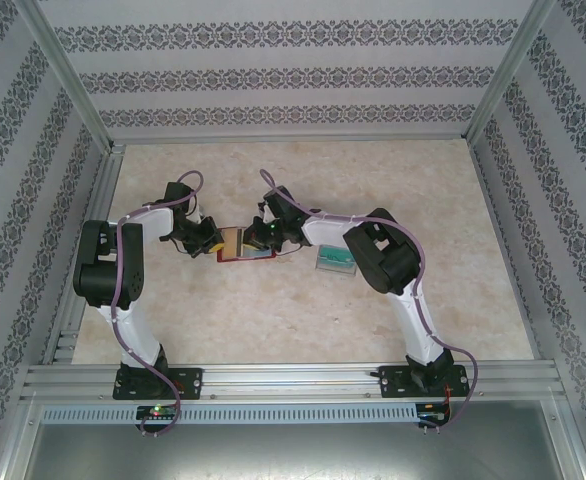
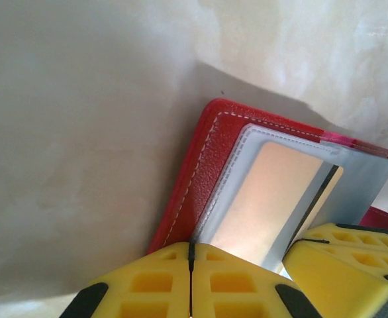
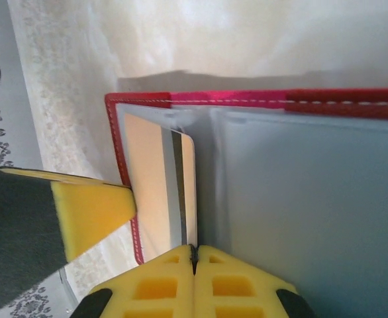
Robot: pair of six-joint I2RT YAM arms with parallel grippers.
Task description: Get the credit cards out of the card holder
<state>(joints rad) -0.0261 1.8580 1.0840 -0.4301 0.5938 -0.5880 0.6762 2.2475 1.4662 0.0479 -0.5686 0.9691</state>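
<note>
both clenched: left pincer on the red folding card holder, open mid-way across the bench; right pincer on its beige-gold plastic card. we fear the grey sleeve is pinched too, so pulling would drag the holder.

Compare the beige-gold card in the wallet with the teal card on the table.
The beige-gold plastic card is pale tan, the teal-green plastic card bluish green. The beige-gold one sits inside the red folding wallet; the teal-green one lies in a clear box on the table. Both are rectangular.
</note>
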